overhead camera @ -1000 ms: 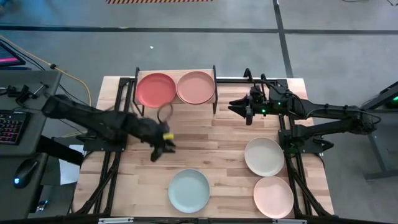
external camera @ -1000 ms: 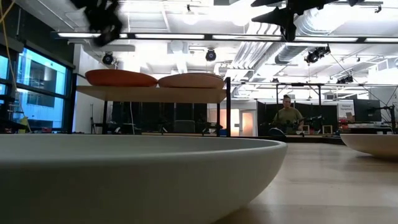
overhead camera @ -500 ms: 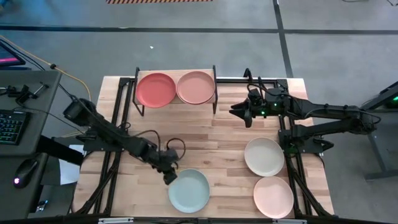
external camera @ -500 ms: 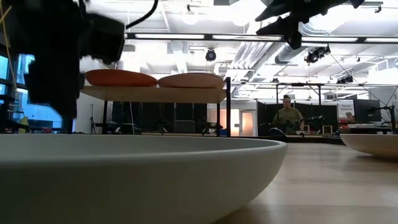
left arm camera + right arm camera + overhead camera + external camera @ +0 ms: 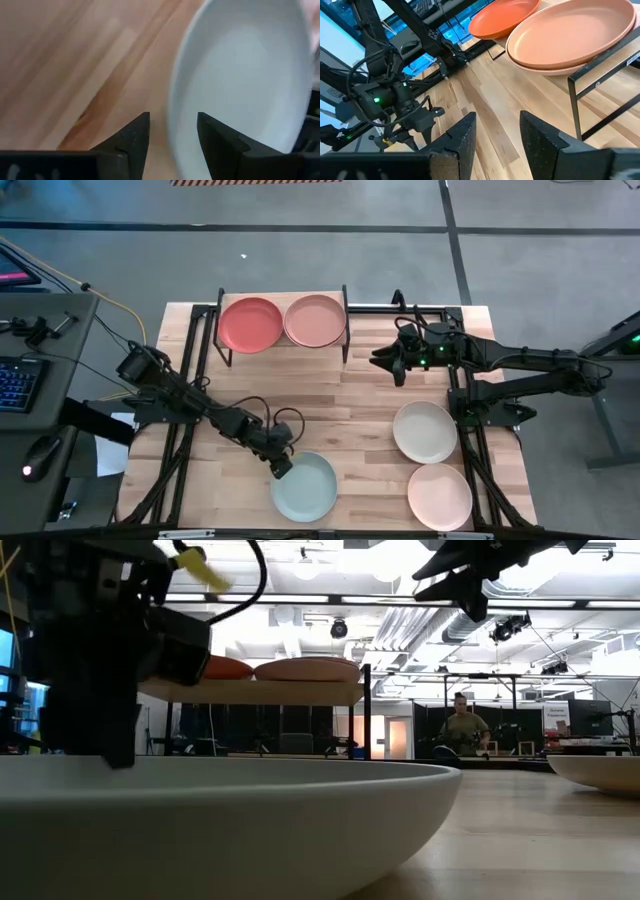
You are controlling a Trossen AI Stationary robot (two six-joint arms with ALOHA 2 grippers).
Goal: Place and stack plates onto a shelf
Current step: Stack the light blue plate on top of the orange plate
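A pale blue plate point(image 5: 308, 488) point(image 5: 240, 75) lies flat near the table's near edge and fills the foreground of the low view point(image 5: 220, 820). My left gripper point(image 5: 281, 467) point(image 5: 172, 132) point(image 5: 115, 755) is open and low at the plate's left rim point(image 5: 175, 112), one finger outside it and one over the plate's inside; I cannot tell whether they touch it. The shelf point(image 5: 284, 298) point(image 5: 300, 690) carries a red plate point(image 5: 250, 323) point(image 5: 502, 17) and a terracotta plate point(image 5: 314, 319) point(image 5: 575, 35) side by side. My right gripper point(image 5: 385, 362) point(image 5: 495, 135) hovers open, right of the shelf.
A cream plate point(image 5: 424, 430) point(image 5: 600, 770) and a peach plate point(image 5: 439, 496) lie flat on the table's right near part. Bare wood lies between the shelf and the blue plate. A person point(image 5: 463, 725) stands far off in the room behind.
My left gripper has swung from the table's middle, in front of the shelf, toward the near edge and down to the pale blue plate's left rim. The plates have stayed where they were.
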